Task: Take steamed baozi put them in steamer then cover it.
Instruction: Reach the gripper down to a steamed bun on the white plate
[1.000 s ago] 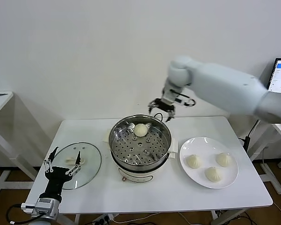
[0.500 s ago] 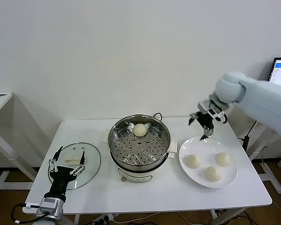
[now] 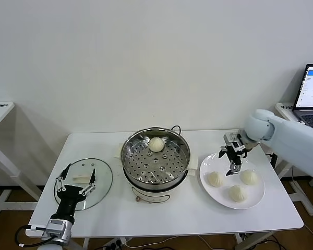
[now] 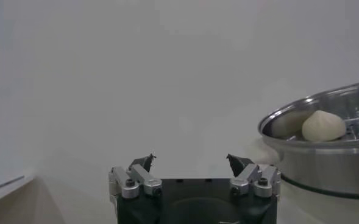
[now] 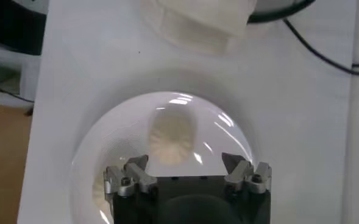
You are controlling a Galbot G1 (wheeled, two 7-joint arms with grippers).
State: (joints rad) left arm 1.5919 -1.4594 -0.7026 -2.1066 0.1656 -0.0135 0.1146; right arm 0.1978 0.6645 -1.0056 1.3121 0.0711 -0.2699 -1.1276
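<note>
The steamer (image 3: 156, 162) stands mid-table with one baozi (image 3: 156, 144) on its perforated tray at the back; the pot and bun also show in the left wrist view (image 4: 323, 125). Three baozi (image 3: 216, 178) (image 3: 249, 176) (image 3: 238, 193) lie on a white plate (image 3: 255, 200) at the right. My right gripper (image 3: 231, 161) is open and empty, hovering over the plate's back part above a bun (image 5: 172, 139). The glass cover (image 3: 100, 179) lies flat on the table at the left. My left gripper (image 3: 75, 177) is open and empty over the cover.
A black cable (image 3: 176, 127) runs behind the steamer. A laptop (image 3: 312, 96) stands on a side table at the far right. Another white table edge (image 3: 0, 109) shows at the far left. Bare tabletop lies in front of the steamer.
My right gripper has swung from behind the steamer rightward and down to just above the plate of buns. The left gripper shifted slightly over the cover.
</note>
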